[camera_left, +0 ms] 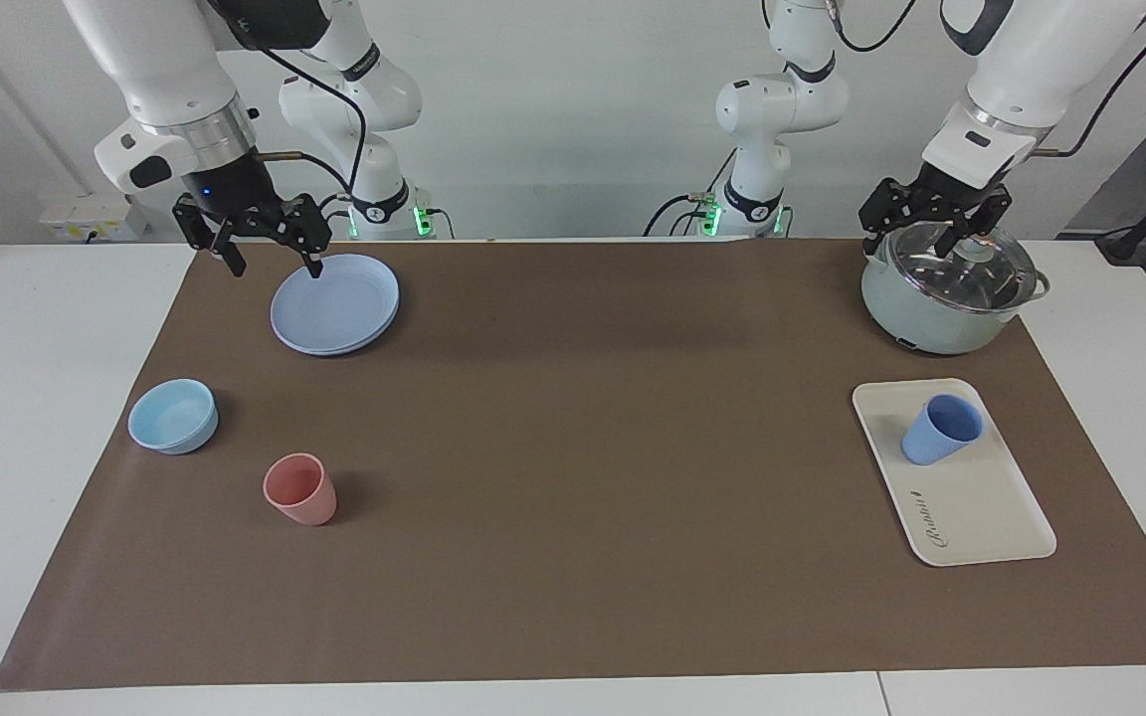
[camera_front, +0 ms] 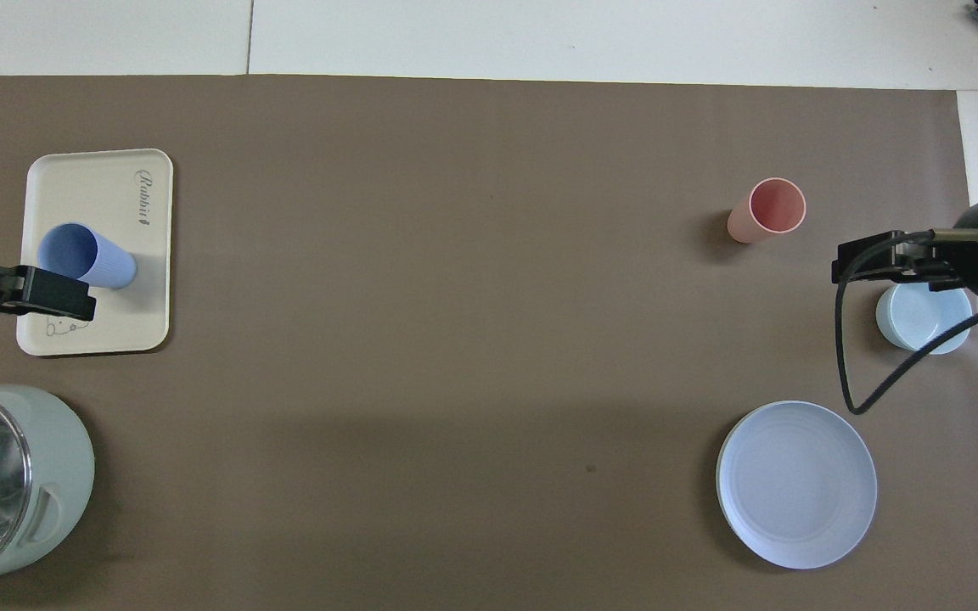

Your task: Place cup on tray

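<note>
**Bench (camera_left: 36,398) contents, from the robots outward**

1. Left jaws: released and empty, hanging high up near the tray.
2. Pot (camera_left: 931,298): pale green, at the left arm's end, nearest the robots.
3. Right jaws: released and empty. They hang high over the mat, between the plate and the pink cup.
4. Plate (camera_left: 334,303): round, blue, at the right arm's end, level with the pot.
5. Tray (camera_left: 981,507): cream, farther out than the pot, at the left arm's end. Its script is at the end farthest from the robots.
6. Cup (camera_left: 941,430): periwinkle, upright on the tray, on the half nearer the robots. It is well apart from the left jaws and touches nothing but the tray. In the overhead view a raised left finger crosses just beside its rim.
7. Bowl (camera_left: 173,416): light blue, at the right arm's end, farther out than the plate.
8. Pink cup (camera_left: 299,489): upright, farthest out, near the bowl.
</note>
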`<state>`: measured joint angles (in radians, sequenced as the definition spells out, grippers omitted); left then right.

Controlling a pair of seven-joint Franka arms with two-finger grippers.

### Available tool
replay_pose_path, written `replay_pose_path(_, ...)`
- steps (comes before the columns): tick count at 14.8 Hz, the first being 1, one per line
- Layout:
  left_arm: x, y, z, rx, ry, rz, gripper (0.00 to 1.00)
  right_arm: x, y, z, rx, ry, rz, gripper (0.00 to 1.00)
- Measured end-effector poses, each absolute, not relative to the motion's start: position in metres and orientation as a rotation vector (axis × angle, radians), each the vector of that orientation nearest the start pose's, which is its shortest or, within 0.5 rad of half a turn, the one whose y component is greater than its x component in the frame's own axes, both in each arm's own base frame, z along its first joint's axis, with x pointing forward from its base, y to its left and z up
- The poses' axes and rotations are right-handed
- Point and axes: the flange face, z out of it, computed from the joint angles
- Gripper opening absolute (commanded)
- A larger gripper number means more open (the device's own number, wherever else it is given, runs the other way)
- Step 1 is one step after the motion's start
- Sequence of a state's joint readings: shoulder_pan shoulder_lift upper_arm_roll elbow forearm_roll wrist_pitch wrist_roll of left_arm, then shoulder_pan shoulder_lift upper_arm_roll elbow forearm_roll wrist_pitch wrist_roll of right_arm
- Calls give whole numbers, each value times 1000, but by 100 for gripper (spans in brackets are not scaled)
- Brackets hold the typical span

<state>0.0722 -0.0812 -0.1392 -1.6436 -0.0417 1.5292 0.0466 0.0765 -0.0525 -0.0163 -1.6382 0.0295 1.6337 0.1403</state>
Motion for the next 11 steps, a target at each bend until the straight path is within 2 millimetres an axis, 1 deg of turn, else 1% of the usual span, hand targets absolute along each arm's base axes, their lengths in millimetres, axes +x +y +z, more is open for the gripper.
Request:
replay_pose_path(3,523,-43,630,-3166,180,55,100,542,39,626,-3105,98,-64,100)
replay_pose_path(6,523,-43,630,-3166,180,55,100,541,48,626,-3111,70,-63,100)
replay_pose_path(11,523,-43,630,-3166,180,55,100,539,55,626,-3118,46,-62,100)
